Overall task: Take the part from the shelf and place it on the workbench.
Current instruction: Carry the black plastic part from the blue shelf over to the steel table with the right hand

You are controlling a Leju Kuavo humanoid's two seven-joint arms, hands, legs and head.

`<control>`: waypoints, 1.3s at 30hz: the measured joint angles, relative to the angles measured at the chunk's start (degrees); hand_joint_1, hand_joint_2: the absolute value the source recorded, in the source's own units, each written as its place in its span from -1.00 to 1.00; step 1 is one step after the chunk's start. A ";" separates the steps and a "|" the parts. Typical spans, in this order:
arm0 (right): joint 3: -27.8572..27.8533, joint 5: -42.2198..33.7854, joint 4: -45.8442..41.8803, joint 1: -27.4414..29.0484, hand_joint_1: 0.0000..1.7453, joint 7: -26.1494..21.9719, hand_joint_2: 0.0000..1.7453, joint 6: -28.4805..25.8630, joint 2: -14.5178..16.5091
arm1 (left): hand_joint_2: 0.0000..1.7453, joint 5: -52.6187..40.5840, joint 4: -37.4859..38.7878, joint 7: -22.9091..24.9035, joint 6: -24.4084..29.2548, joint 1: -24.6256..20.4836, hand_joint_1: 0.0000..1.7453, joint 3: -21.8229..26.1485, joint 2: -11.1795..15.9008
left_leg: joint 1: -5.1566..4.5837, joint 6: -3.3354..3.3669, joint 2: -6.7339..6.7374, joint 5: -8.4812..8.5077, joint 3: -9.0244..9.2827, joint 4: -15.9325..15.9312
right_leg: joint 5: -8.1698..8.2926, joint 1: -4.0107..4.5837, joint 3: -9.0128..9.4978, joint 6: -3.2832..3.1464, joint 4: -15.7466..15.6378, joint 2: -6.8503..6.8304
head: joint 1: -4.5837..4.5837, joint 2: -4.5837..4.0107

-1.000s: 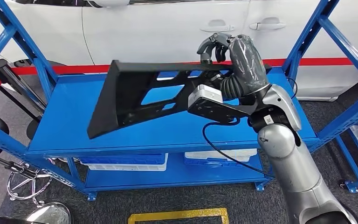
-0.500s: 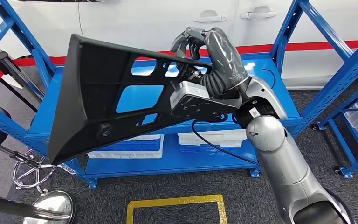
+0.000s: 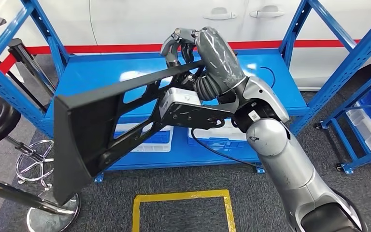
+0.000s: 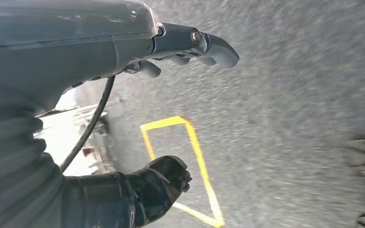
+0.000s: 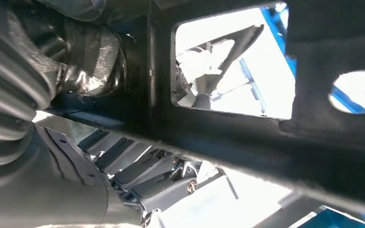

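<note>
Head view: my right hand (image 3: 193,46), fingers clamped over the narrow end of the black triangular part (image 3: 101,125), carries it clear of the blue shelf (image 3: 280,82); left hand (image 4: 190,45) holds nothing, fingers loosely apart.

I am counting one black part (image 3: 101,121), and my right hand (image 3: 193,46) is gripping its narrow end. I am seeing one left hand (image 4: 180,47), hanging over the floor with nothing in it. Beyond the right hand I am counting one blue shelf unit (image 3: 101,72), with a second blue frame (image 3: 362,58) off to its right. Below the right hand, two white bins (image 3: 149,137) are sitting on the lower shelf. Further below it I am seeing one yellow square (image 3: 183,210) taped on the floor, and one white car (image 3: 149,21) beyond the shelf.
</note>
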 joint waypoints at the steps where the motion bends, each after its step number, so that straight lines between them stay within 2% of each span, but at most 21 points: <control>1: 0.09 -0.02 0.11 -0.04 1.00 0.06 1.00 0.00 0.01 | 1.00 -0.14 0.00 0.16 -0.08 0.02 -1.00 -0.07 0.00 | -0.06 -0.05 -0.02 0.49 -0.95 0.31 | 1.64 0.04 1.84 -0.21 -1.35 0.00 | -0.01 0.00; 2: 0.15 -0.04 0.22 -0.12 1.00 0.16 1.00 -0.01 0.04 | 1.00 -0.26 0.00 0.32 -0.15 0.02 -1.00 -0.18 0.00 | -0.11 -0.13 -0.06 0.89 -1.77 0.68 | 2.87 0.16 4.64 -0.56 -4.49 0.00 | -0.01 0.00; 4: 0.22 -0.05 0.41 -0.34 1.00 0.39 1.00 -0.07 0.27 | 1.00 -0.26 -0.01 0.50 -0.23 0.09 -1.00 -0.38 -0.01 | -0.30 -0.46 -0.18 1.55 -2.97 1.46 | 2.37 0.52 10.65 -1.23 -12.74 -0.05 | -0.03 0.00; 6: 0.25 -0.03 0.64 -0.48 1.00 0.47 1.00 -0.13 0.46 | 1.00 0.02 -0.01 0.50 -0.26 0.27 -1.00 -0.47 0.01 | -0.32 -1.01 -0.21 2.33 -3.44 1.69 | 1.03 0.85 13.26 -1.60 -17.22 -0.07 | -0.03 0.00; 9: 0.26 0.08 1.22 -0.37 1.00 0.62 1.00 -0.27 0.25 | 1.00 0.30 0.01 0.15 -0.10 0.61 -1.00 -0.52 0.02 | -0.04 -1.96 -0.32 2.26 -4.09 2.01 | 2.50 0.67 12.32 -2.52 -18.03 -0.30 | -0.04 0.00; 11: 0.10 -0.13 1.24 -0.06 1.00 0.83 1.00 -0.40 -0.61 | 1.00 0.21 0.02 -0.37 0.59 0.82 -1.00 -0.66 -0.18 | 0.20 -2.41 -0.46 -2.23 -5.60 5.75 | 4.00 0.39 11.00 -3.16 -18.37 -0.52 | -0.07 0.00; 13: -0.74 -1.24 -0.11 1.13 1.00 1.09 1.00 -0.42 -3.33 | 1.00 -0.22 0.02 -0.93 2.18 0.97 -1.00 -1.11 -1.04 | 0.37 -2.80 -0.49 -7.39 -7.37 12.79 | 5.34 0.38 9.34 -3.25 -18.33 -0.60 | -0.09 0.00; 14: -1.55 -2.09 -1.28 2.22 1.00 1.11 1.00 -0.38 -5.39 | 1.00 -0.56 0.03 -1.13 3.17 1.02 -1.00 -1.43 -1.69 | 0.45 -2.93 -0.49 -8.24 -7.68 15.74 | 5.94 0.36 8.49 -3.11 -18.23 -0.74 | -0.09 0.00; 16: -4.35 -4.09 -4.02 5.18 1.00 0.40 1.00 -0.23 -10.53 | 1.00 -1.25 0.05 -1.31 5.20 1.04 -1.00 -2.23 -3.39 | 0.57 -3.02 -0.48 -6.19 -5.88 16.86 | 7.01 0.23 6.78 -2.63 -17.92 -1.13 | -0.10 0.00; 18: -8.07 -5.46 -6.12 8.19 1.00 -1.08 1.00 0.47 -15.09 | 1.00 -1.19 0.06 -1.25 6.51 1.09 -1.00 -2.80 -4.83 | 0.76 -2.99 -0.62 -3.69 -0.67 10.71 | 7.91 0.09 5.29 -2.02 -17.45 -1.33 | -0.10 0.00; 20: -11.61 -5.87 -7.29 10.05 1.00 -2.37 1.00 1.71 -17.67 | 1.00 -0.09 0.06 -1.21 6.97 1.12 -1.00 -2.90 -5.67 | 0.60 -2.62 -0.95 -4.51 4.19 3.18 | 8.85 0.06 4.25 -1.29 -17.02 -1.18 | -0.07 0.00; 22: -13.86 -5.91 -7.73 10.58 1.00 -2.83 1.00 2.80 -18.62 | 1.00 1.27 0.06 -1.40 7.04 0.95 -1.00 -2.89 -6.00 | 0.19 -1.92 -1.06 -5.32 5.45 0.27 | 10.00 -0.05 3.85 -0.49 -17.16 -0.93 | -0.04 0.00; 24: -14.56 -5.84 -7.67 10.48 1.00 -2.45 1.00 3.47 -18.80 | 1.00 2.47 0.07 -1.79 6.78 0.61 -1.00 -2.82 -6.08 | 0.28 -0.99 -0.76 -4.11 4.89 -0.17 | 9.95 -0.19 3.45 0.19 -17.06 -0.64 | -0.01 0.00; 25: -14.61 -5.78 -7.60 10.31 1.00 -2.08 1.00 3.64 -18.65 | 1.00 3.04 0.09 -1.97 6.57 0.40 -1.00 -2.76 -6.09 | 0.35 -0.42 -0.56 -3.31 4.43 -0.42 | 8.39 -0.24 2.95 0.37 -15.98 -0.50 | 0.01 0.00; 28: -14.41 -4.76 -7.16 9.59 1.00 -0.55 1.00 3.42 -17.04 | 1.00 4.84 0.14 -2.38 5.58 0.02 -1.00 -2.33 -5.70 | 0.23 0.45 -0.13 -1.04 2.00 -0.47 | -0.03 -0.34 0.60 0.55 -6.73 -0.25 | 0.08 0.00; 29: -14.16 -4.20 -6.87 9.43 1.00 0.01 1.00 3.17 -16.18 | 1.00 5.33 0.17 -2.47 5.16 0.02 -1.00 -2.12 -5.40 | 0.17 0.42 -0.06 -0.37 1.05 -0.36 | -1.42 -0.35 0.20 0.64 -3.35 -0.25 | 0.09 0.00; 31: -13.18 -3.19 -6.11 9.31 1.00 0.93 1.00 2.73 -14.20 | 1.00 6.01 0.28 -2.49 4.38 0.02 -1.00 -1.73 -4.80 | 0.12 0.26 0.01 0.87 -0.97 0.10 | -0.06 -0.44 1.45 0.71 -0.87 -0.25 | 0.08 0.00; 33: -12.20 -2.57 -5.45 9.15 1.00 1.40 1.00 2.39 -12.53 | 1.00 6.30 0.41 -2.40 3.99 0.01 -1.00 -1.44 -4.37 | 0.13 -0.14 -0.49 1.95 -3.01 0.88 | 2.61 -0.62 6.17 0.44 -5.63 0.45 | 0.08 0.00; 35: -11.59 -2.09 -4.99 8.87 1.00 1.49 1.00 1.98 -11.35 | 1.00 6.49 0.46 -2.23 3.91 -0.04 -1.00 -1.31 -3.99 | 0.02 -0.80 -1.35 2.92 -4.51 1.61 | 1.76 -0.68 11.67 0.03 -13.33 2.14 | 0.05 0.00; 36: -11.28 -1.72 -4.76 8.73 1.00 1.43 1.00 1.75 -10.94 | 1.00 6.62 0.48 -2.16 3.87 -0.05 -1.00 -1.28 -3.83 | -0.01 -1.17 -1.75 3.49 -4.91 1.70 | 0.88 -0.60 13.15 -0.15 -15.87 2.72 | 0.04 0.00; 39: -10.32 -0.69 -4.14 8.63 1.00 1.10 1.00 1.22 -10.42 | 1.00 6.93 0.62 -2.32 3.72 0.26 -1.00 -1.24 -3.39 | 0.12 -2.34 -2.88 5.10 -5.70 1.22 | 1.49 -0.52 12.82 -1.10 -17.52 1.51 | 0.05 0.00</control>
